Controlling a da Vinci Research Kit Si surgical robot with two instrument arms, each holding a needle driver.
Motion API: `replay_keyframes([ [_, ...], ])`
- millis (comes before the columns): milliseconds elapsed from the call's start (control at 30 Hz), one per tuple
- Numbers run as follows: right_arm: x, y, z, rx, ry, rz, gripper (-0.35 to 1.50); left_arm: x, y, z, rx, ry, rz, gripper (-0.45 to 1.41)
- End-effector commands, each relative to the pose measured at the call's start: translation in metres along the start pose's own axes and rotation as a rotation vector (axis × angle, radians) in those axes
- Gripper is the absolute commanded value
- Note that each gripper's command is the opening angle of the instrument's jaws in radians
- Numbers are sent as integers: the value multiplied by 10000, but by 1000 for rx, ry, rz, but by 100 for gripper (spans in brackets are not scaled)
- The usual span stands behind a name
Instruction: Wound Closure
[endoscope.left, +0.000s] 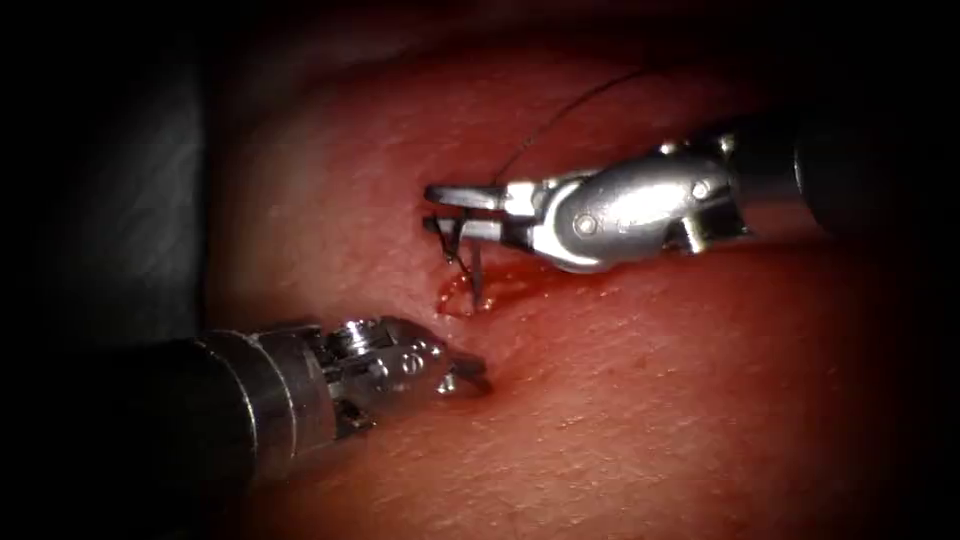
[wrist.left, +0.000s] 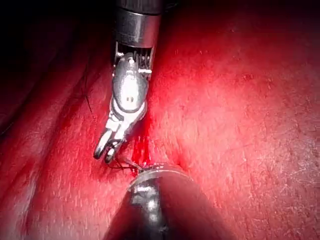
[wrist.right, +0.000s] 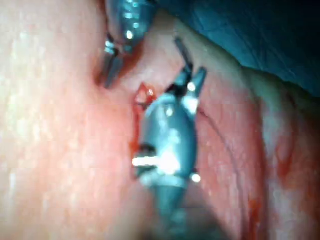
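Steel jaws of the right tool (endoscope.left: 440, 211) are parted a little, with dark thread at their tips. From there strands of thread hang down toward the cut (endoscope.left: 470, 295); their lower ends reach the red fluid (endoscope.left: 455, 298) at the wound edge, but whether they pass into the tissue (endoscope.left: 650, 400) cannot be told. Thread (endoscope.left: 560, 115) rises from the right jaws as one thin dark line, arcing up and to the right over the tissue.

Left tool (endoscope.left: 468, 375) lies below and to the left of the cut, tip resting on or just above the tissue; its jaws appear pressed together and hold nothing visible. It sits near the thread strands but apart from them.

In the left wrist view the right tool (wrist.left: 106, 152) points down at the wound, jaws slightly apart, dark thread strands just beside them.

Count: two tools, no needle in view, one thread, one cut.
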Motion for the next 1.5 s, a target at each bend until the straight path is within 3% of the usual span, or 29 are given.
replay_keyframes([
  [33, -7, -9, 7, -5, -6, 20, -35, 0, 1, 9, -2, 0, -1, -6],
  [500, -18, -12, 7, 7, -35, 72, -35, -6, 5, 8, -4, 1, 7, -6],
  [967, -17, -6, 6, 32, -109, 215, -35, -10, 19, 6, -6, 2, 17, -6],
  [1500, -12, 1, 5, -3, -123, 452, -35, -18, 28, 14, -12, 5, 26, -10],
])
